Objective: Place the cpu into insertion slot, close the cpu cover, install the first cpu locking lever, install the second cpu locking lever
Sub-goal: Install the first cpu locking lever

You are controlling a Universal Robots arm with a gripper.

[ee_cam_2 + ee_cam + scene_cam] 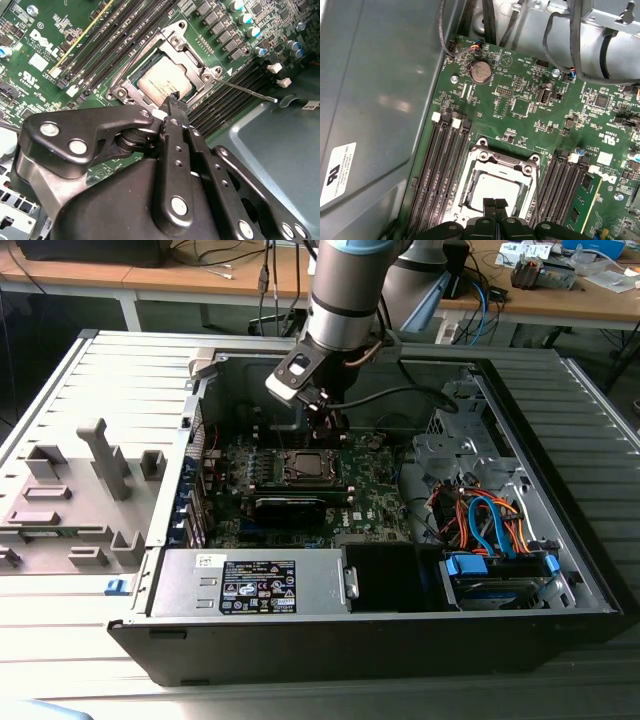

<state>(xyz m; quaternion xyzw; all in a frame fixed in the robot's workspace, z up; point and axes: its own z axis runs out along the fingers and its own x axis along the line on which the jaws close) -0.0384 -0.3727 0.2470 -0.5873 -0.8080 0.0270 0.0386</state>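
A: As the exterior view looks down on a grey ribbed table (60, 660), what lies on it?

B: 1 open computer case (560, 470), on its side with the interior facing up. 1 robot arm (345, 290) reaches down into it from the far side. A silver power supply (250, 585) with a label runs along the near wall. Beyond it, a green motherboard (375, 500) covers the case floor.

A: Where is the gripper?

B: The gripper (329, 428) hangs low over the motherboard, at the far edge of the insertion slot (288, 468). In the first wrist view its 2 black fingertips (490, 205) are pressed together with nothing seen between them. Their ends sit right at the slot's metal frame.

A: And the cpu?

B: The cpu (162, 80), a silvery-grey square, lies flat inside the insertion slot, between 2 banks of long black memory slots (445, 170). The cpu cover (505, 161), a thin silver frame, lies down over it, and the chip's top shows through the square cut-out.

A: Anything smaller?

B: 1 thin metal lever (245, 90) juts from a corner of the slot across the memory slots, its tip reaching the board's edge. A round coin battery (481, 71) sits on the board near the case wall, well apart from the slot.
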